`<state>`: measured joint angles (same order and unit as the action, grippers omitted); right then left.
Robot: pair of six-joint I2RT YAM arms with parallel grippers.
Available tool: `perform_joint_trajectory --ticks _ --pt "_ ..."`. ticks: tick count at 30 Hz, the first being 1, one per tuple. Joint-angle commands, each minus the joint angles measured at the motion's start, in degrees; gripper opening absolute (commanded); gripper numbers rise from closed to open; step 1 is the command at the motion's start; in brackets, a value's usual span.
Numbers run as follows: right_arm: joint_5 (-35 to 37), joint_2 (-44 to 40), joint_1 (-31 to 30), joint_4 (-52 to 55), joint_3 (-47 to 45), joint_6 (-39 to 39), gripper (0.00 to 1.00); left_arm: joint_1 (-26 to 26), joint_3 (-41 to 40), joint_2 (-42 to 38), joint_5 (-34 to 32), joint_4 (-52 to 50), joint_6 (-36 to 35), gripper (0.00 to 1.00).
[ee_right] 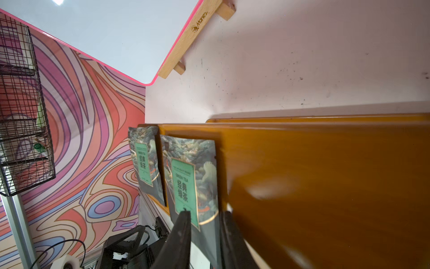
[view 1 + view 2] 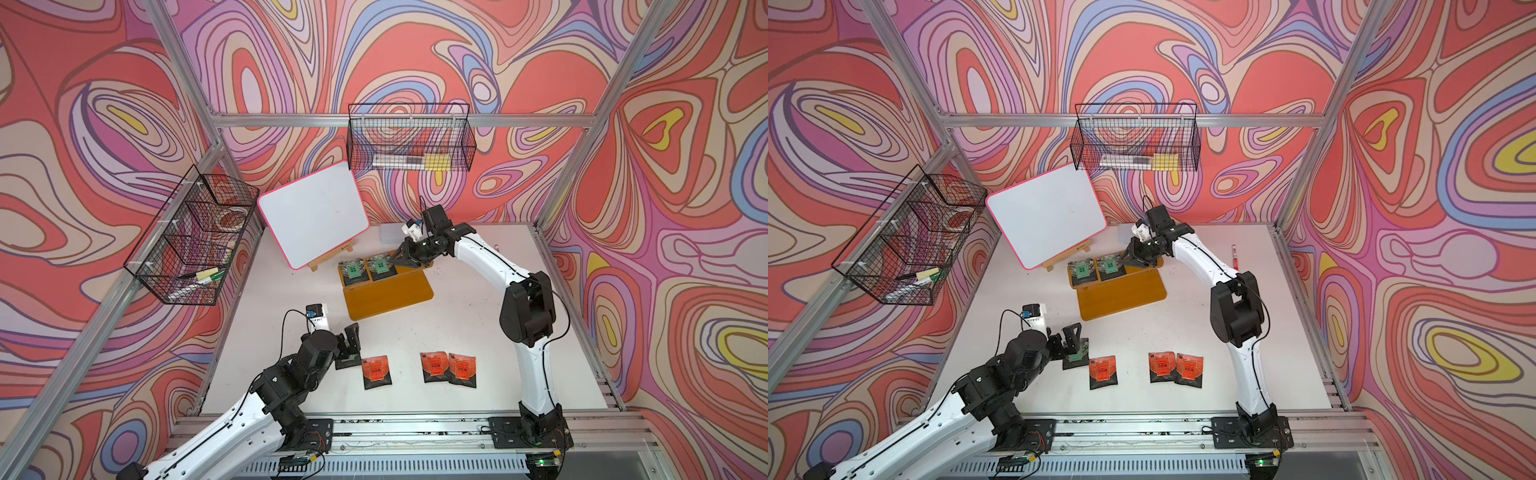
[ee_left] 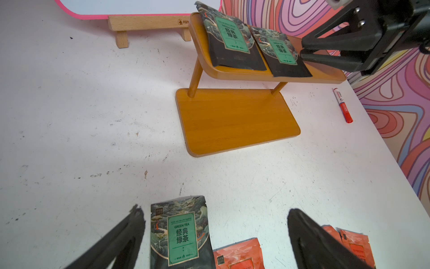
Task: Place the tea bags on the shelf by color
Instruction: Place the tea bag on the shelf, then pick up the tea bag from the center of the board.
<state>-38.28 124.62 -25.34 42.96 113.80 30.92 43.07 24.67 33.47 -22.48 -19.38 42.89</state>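
Observation:
The mustard shelf [image 2: 386,297] stands mid-table. Two green tea bags [image 2: 353,268] [image 2: 379,264] lie side by side on its upper board. My right gripper [image 2: 395,259] is at the right edge of the second one [image 1: 186,177], its fingers a little apart on either side of that edge, the bag resting on the board. A third green tea bag [image 3: 181,235] lies flat on the table below the wide open fingers of my left gripper [image 3: 216,211]. Three orange-red tea bags [image 2: 376,371] [image 2: 434,367] [image 2: 462,370] lie near the front edge.
A pink-edged whiteboard [image 2: 313,214] leans on a wooden easel behind the shelf. Black wire baskets hang on the back wall [image 2: 409,139] and the left wall [image 2: 191,245]. A red marker [image 2: 1235,257] lies by the right wall and a clear box [image 2: 390,232] at the back.

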Motion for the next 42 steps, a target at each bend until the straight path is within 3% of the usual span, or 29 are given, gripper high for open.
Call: perform_joint_trajectory --ticks 1,7,17,30,42 --pt "2.9 -2.7 0.5 1.5 0.2 -2.2 0.25 -0.5 -0.1 -0.3 0.2 -1.5 0.4 0.99" --pt "5.8 -8.2 0.6 0.7 -5.2 -4.5 0.29 -0.6 1.7 1.0 1.2 -5.3 1.6 0.99" --pt "9.5 -26.8 0.7 -7.3 -27.1 -6.4 0.31 -0.6 0.7 3.4 7.0 -8.9 7.3 0.99" --pt "10.3 -46.5 -0.9 -18.4 -53.5 2.2 0.33 -0.6 -5.4 7.3 11.1 -1.0 12.1 0.99" --pt "11.8 -50.3 -7.4 -26.3 -64.5 8.1 0.35 -0.7 -6.9 14.3 9.2 3.7 14.0 0.99"
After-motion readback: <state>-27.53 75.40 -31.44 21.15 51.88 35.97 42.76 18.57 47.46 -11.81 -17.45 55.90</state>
